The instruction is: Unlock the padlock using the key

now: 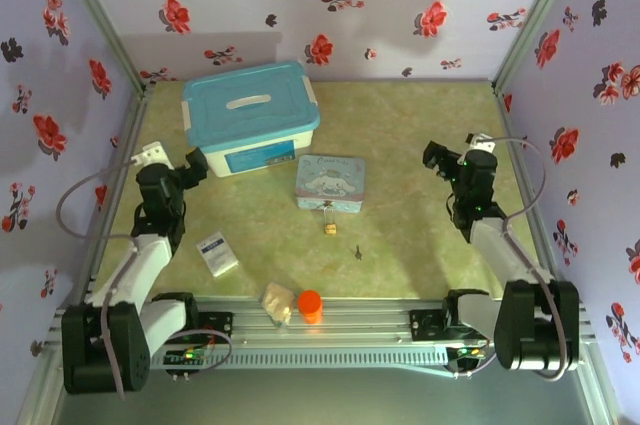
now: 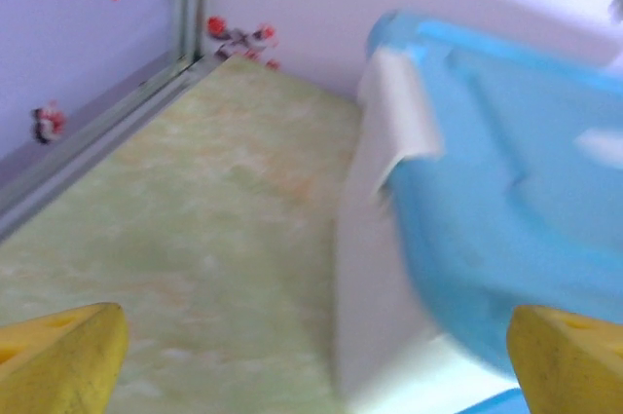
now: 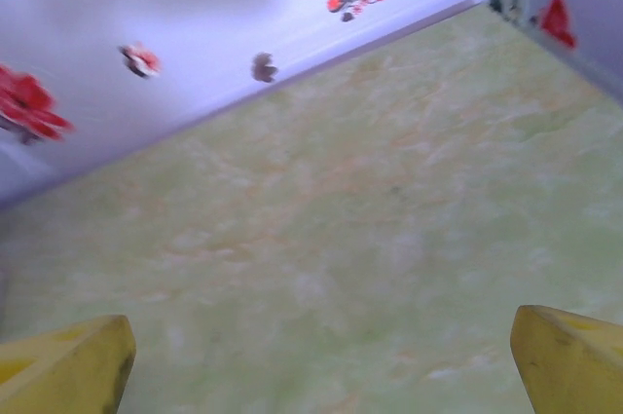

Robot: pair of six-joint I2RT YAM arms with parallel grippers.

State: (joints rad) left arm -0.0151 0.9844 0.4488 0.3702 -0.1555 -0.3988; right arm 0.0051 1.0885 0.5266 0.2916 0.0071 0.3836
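A tiny brass padlock [image 1: 329, 228] lies on the green table just in front of the pale blue cartoon tin [image 1: 331, 182]. The key [image 1: 358, 251], a small dark sliver, lies a little to its right and nearer me. My left gripper [image 1: 194, 169] hovers at the left, beside the blue-lidded box [image 1: 250, 115], open with nothing between its yellow fingers [image 2: 60, 359]. On the right side my right gripper [image 1: 437, 158] is raised over bare table, open and empty, its yellow fingers [image 3: 68, 367] wide apart. Both grippers are well away from padlock and key.
A white card packet [image 1: 217, 252] lies at the front left. A beige lump [image 1: 278, 303] and an orange cylinder [image 1: 310, 306] sit at the near edge. Floral walls close in the left, back and right sides. The blue lid [image 2: 506, 190] looms close in the left wrist view.
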